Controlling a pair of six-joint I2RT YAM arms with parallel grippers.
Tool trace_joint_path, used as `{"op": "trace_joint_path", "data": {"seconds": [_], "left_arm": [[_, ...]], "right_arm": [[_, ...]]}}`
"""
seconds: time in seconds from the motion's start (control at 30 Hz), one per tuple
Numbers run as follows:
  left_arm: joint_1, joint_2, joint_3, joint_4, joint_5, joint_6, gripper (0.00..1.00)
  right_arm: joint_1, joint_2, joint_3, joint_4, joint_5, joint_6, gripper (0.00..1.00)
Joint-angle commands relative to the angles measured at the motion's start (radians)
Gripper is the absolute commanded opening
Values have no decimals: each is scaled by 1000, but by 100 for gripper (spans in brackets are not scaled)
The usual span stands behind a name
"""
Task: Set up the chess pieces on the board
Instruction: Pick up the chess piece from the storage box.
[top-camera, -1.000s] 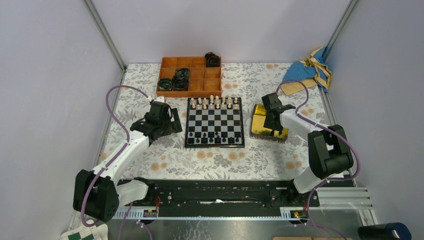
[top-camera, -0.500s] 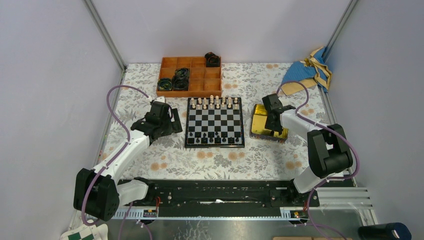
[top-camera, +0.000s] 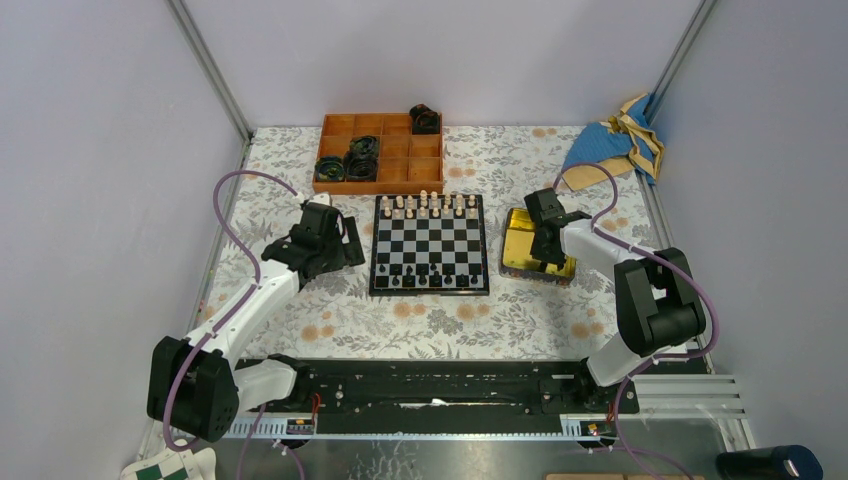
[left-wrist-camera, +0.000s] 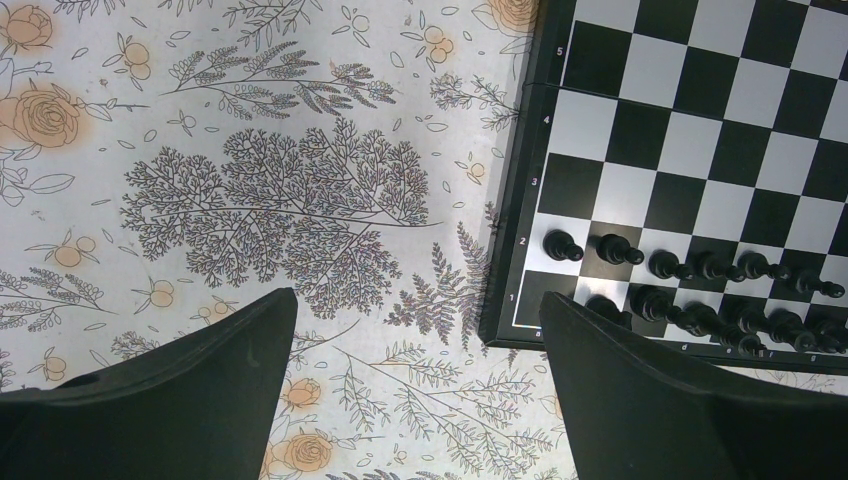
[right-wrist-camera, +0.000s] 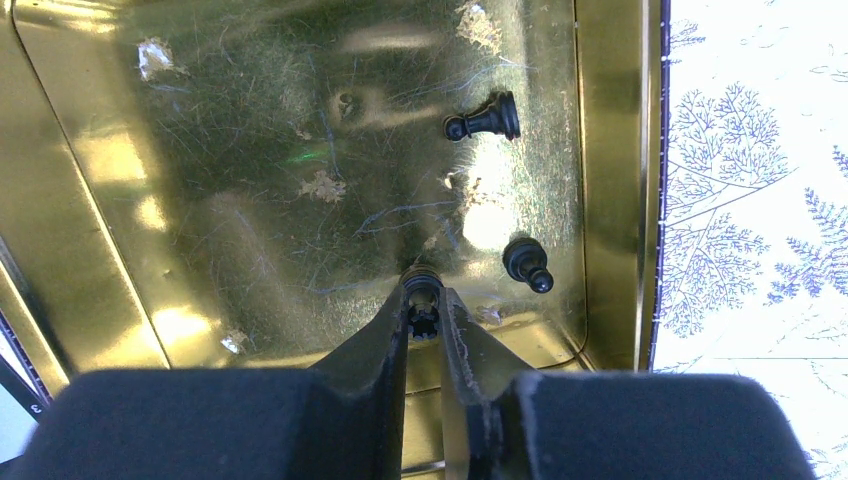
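The board (top-camera: 430, 245) lies mid-table, with cream chessmen along its far rows and black chess pieces (left-wrist-camera: 700, 268) on its two near rows. My right gripper (right-wrist-camera: 425, 300) reaches down into the gold tin (top-camera: 520, 255) and is shut on a small black chess piece (right-wrist-camera: 423, 285) with a crenellated top, standing on the tin's floor. Two more black pieces lie loose in the tin, one (right-wrist-camera: 484, 120) further in, one (right-wrist-camera: 526, 264) just right of the fingers. Left of the board, my left gripper (left-wrist-camera: 420, 330) hangs open over the floral cloth, holding nothing.
An orange compartment tray (top-camera: 380, 152) with black coiled rings stands behind the board. A blue and yellow cloth (top-camera: 615, 140) is bunched in the far right corner. The tin's gold walls (right-wrist-camera: 610, 180) stand close around the right fingers.
The right gripper's jaws have closed in on the black piece in the tin. The left arm has not moved.
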Motion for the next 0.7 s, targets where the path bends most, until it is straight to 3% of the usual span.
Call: {"op": "trace_joint_path", "data": {"seconds": [0.0, 0.67], "left_arm": [[10, -2, 26, 18, -7, 20, 99], [10, -34, 24, 17, 2, 5, 99]], "right_arm": [[-6, -13, 12, 5, 1, -2, 8], [22, -95, 105, -51, -45, -56, 0]]}}
